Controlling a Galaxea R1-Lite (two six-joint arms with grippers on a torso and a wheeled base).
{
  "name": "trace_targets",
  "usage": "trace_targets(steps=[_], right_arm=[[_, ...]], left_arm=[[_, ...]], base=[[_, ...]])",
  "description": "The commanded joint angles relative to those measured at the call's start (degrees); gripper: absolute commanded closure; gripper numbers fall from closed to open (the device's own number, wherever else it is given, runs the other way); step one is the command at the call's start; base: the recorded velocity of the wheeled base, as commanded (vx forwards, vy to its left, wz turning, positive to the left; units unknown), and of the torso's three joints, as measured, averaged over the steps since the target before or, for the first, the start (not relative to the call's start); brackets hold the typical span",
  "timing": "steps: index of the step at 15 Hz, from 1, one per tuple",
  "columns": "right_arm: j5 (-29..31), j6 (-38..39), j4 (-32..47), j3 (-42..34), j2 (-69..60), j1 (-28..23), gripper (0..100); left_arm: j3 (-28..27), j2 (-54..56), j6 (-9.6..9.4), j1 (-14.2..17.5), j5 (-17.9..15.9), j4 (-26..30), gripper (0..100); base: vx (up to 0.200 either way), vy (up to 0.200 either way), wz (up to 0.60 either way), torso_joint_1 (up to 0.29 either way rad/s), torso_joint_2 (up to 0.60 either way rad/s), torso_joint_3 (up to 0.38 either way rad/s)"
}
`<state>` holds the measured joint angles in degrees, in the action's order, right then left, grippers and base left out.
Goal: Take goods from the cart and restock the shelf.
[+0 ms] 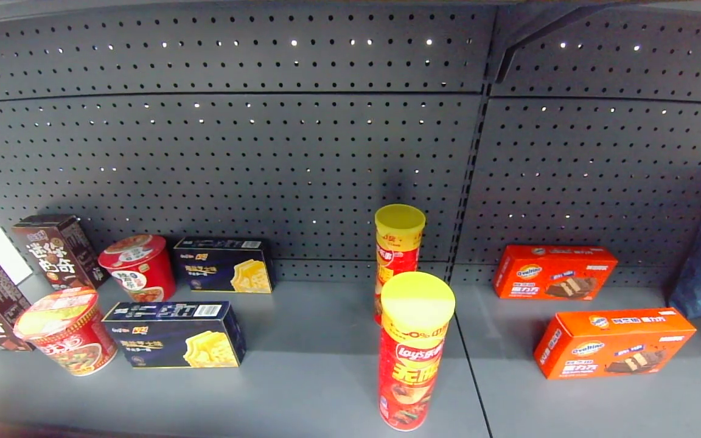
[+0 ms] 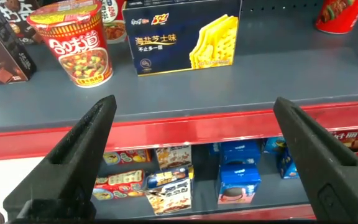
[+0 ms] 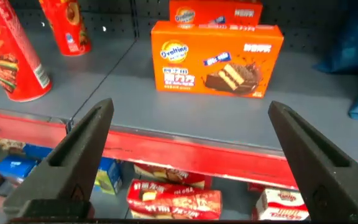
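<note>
Front chip can is standing upright on shelf, second can just behind it. Both left gripper and right gripper are hovering before the shelf edge, jaws spread wide, empty.

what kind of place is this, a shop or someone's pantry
Probably a shop aisle, or a mock-up of one: a perforated metal back panel, snacks lined up two deep (chip cans, orange boxes, cup noodles), and a red shelf edge with more boxed goods below.
</note>
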<state>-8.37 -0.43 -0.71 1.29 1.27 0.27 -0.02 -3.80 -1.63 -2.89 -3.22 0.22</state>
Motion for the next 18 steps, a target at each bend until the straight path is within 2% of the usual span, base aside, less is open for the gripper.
trace_targets(steps=[1,4,18], right_arm=[[-0.1,0.0,-0.1,-0.1,-1.3,-0.3,0],[-0.7,-0.1,0.0,-0.1,-1.3,-0.3,0],[-2.7,-0.3,0.0,-0.1,-1.3,-0.3,0]], left_arm=[[0.0,-0.2,-0.04,0.1,0.1,0.0,0],[0.0,-0.3,-0.39,0.0,0.1,0.0,0],[0.0,-0.2,-0.04,0.0,0.1,0.0,0]], base=[[0.000,0.000,0.00,0.000,0.00,0.000],[-0.067,0.000,0.00,-0.001,0.00,0.001],[0.000,0.000,0.00,0.000,0.00,0.000]])
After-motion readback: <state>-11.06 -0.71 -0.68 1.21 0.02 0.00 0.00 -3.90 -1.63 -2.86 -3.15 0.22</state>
